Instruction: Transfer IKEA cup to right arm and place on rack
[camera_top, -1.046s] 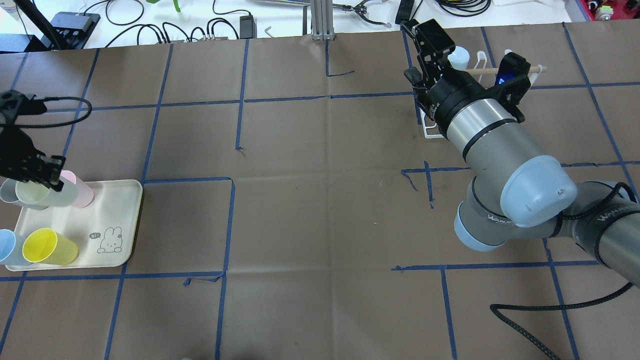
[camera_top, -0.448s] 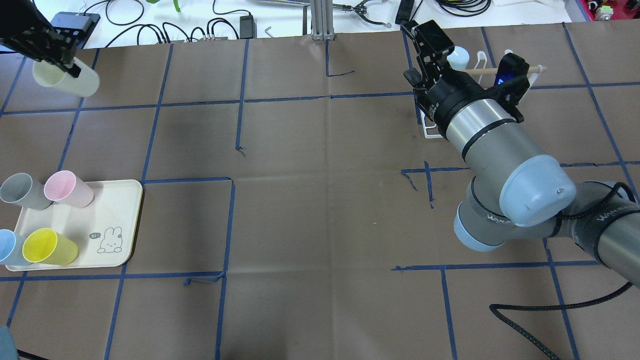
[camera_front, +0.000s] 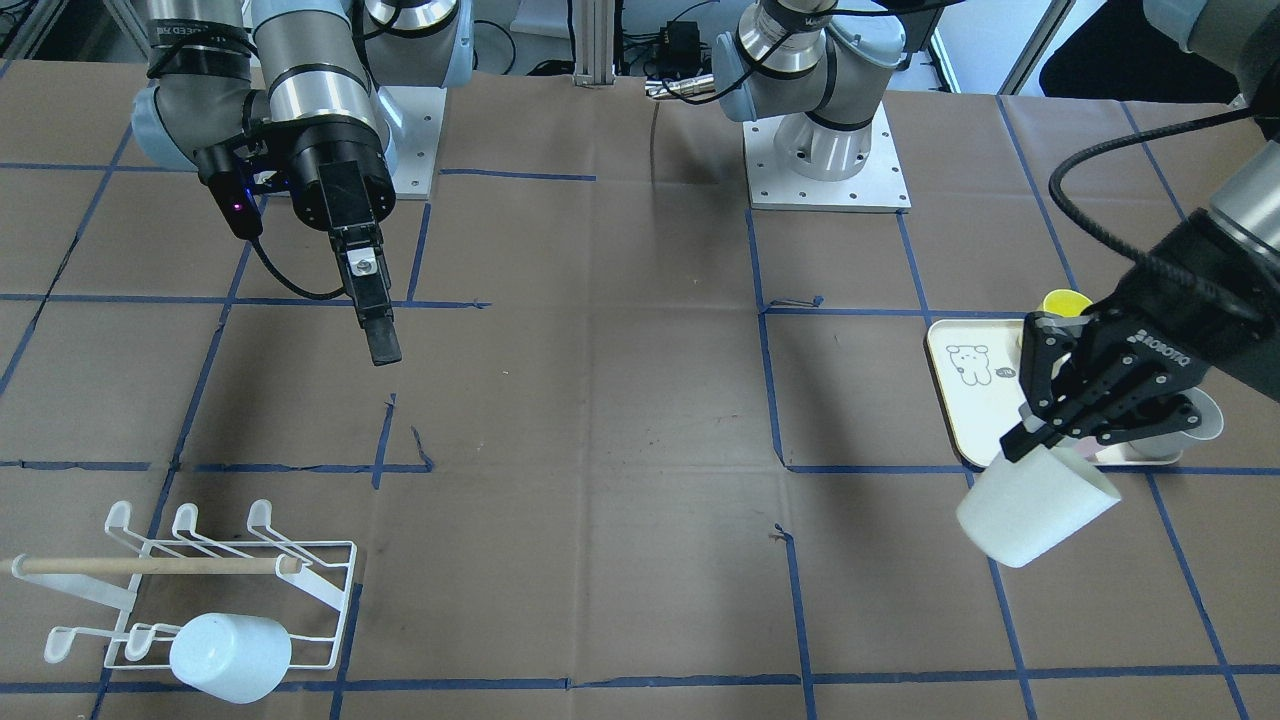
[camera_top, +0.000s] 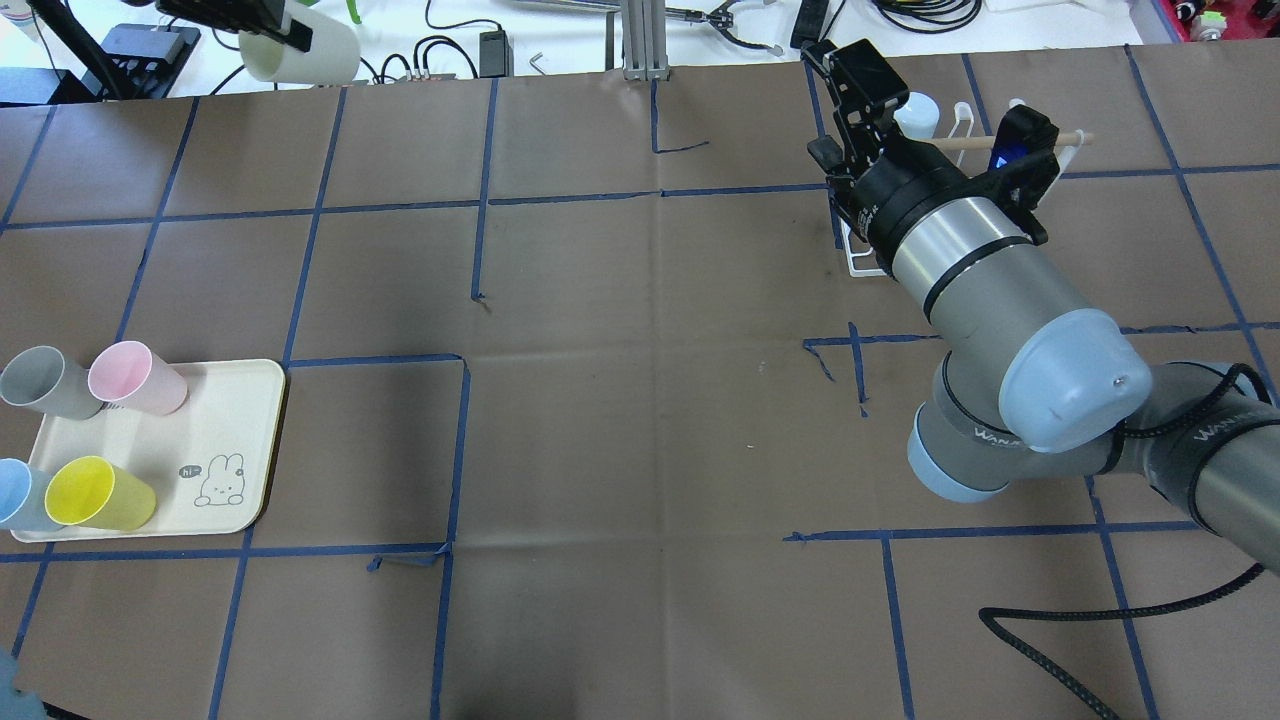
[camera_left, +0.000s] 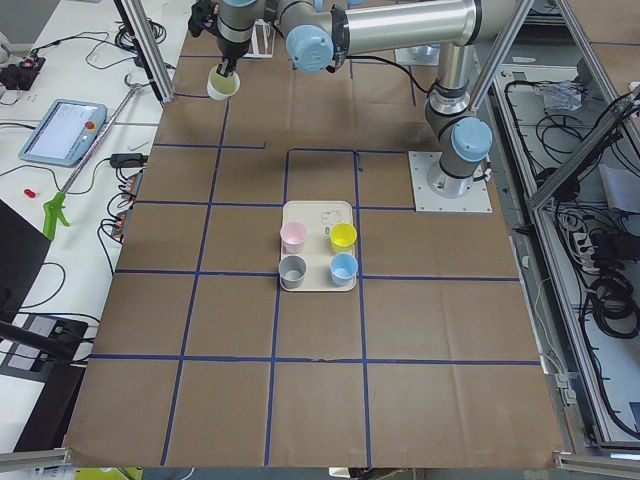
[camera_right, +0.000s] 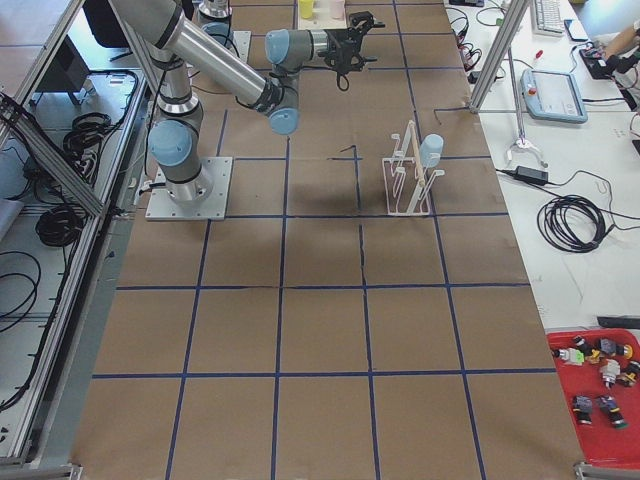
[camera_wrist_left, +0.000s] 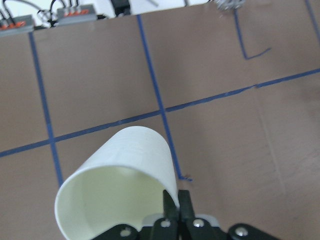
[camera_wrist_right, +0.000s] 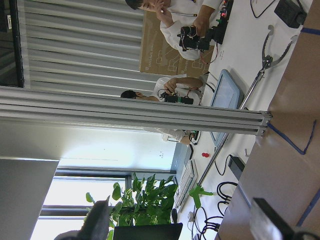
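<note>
My left gripper (camera_front: 1036, 445) is shut on the rim of a pale cream IKEA cup (camera_front: 1035, 508), one finger inside and one outside. The cup (camera_wrist_left: 120, 180) hangs tilted high above the table, beyond the far side of the cream tray (camera_front: 975, 400), and shows at the top left of the overhead view (camera_top: 305, 48). The right arm's gripper (camera_front: 378, 335) is open and holds nothing; its fingers (camera_wrist_right: 270, 220) stand wide apart. It hovers above the table between the robot's base and the white wire rack (camera_front: 200, 570). A pale blue cup (camera_front: 230, 655) sits upside down on the rack.
The tray (camera_top: 215, 420) holds a pink cup (camera_top: 135, 378), a grey cup (camera_top: 45, 382), a yellow cup (camera_top: 98, 494) and a blue cup (camera_top: 18, 495). Cables and tools lie beyond the table's far edge. People sit at a bench (camera_wrist_right: 185, 35) further off.
My left gripper has lifted the cream cup off the tray, raised it high and carried it away from the robot and toward the middle. The right arm has barely moved.
</note>
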